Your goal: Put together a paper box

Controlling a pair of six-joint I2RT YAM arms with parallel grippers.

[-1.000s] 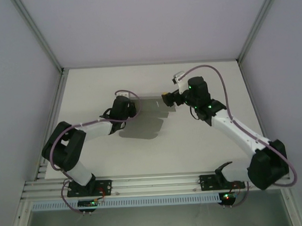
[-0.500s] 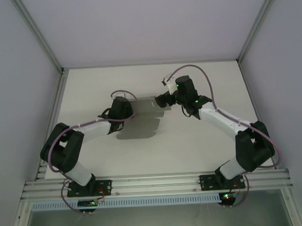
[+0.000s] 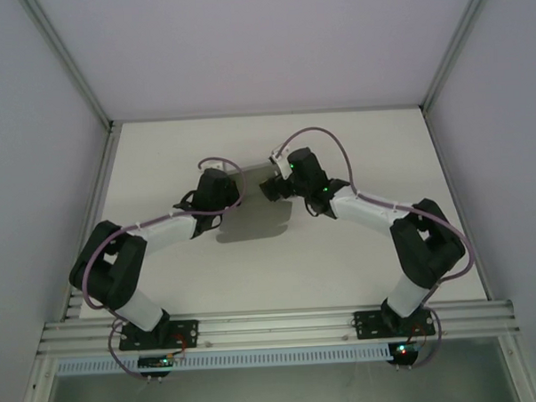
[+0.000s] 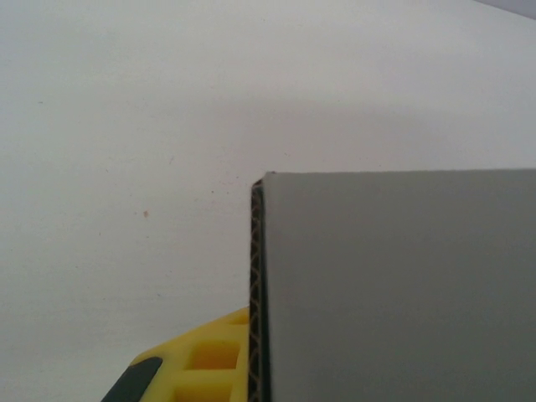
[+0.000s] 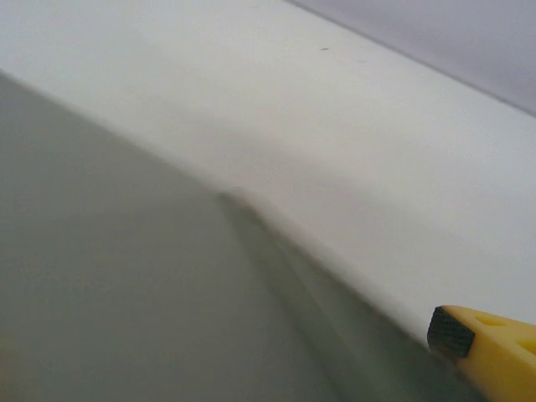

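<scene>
The paper box [image 3: 252,186] is a flat grey card sheet held up off the white table [image 3: 359,259], casting a shadow below it. My left gripper [image 3: 227,192] is shut on its left edge. In the left wrist view one yellow finger [image 4: 201,364] presses against the card [image 4: 394,285], whose corrugated edge stands upright; the other finger is hidden behind it. My right gripper [image 3: 270,185] is at the sheet's right side. The right wrist view is blurred: the card [image 5: 126,276] spreads across the lower left, and one yellow finger [image 5: 486,352] sits far out at the lower right, so the jaws look open.
Both arms reach inward over the middle of the table. Aluminium frame posts and pale walls enclose the table on three sides. A slotted rail [image 3: 273,325] runs along the near edge by the arm bases.
My right arm has swung left, bringing its gripper from beside the sheet to over its right part. The left gripper has kept its hold and barely moved.
</scene>
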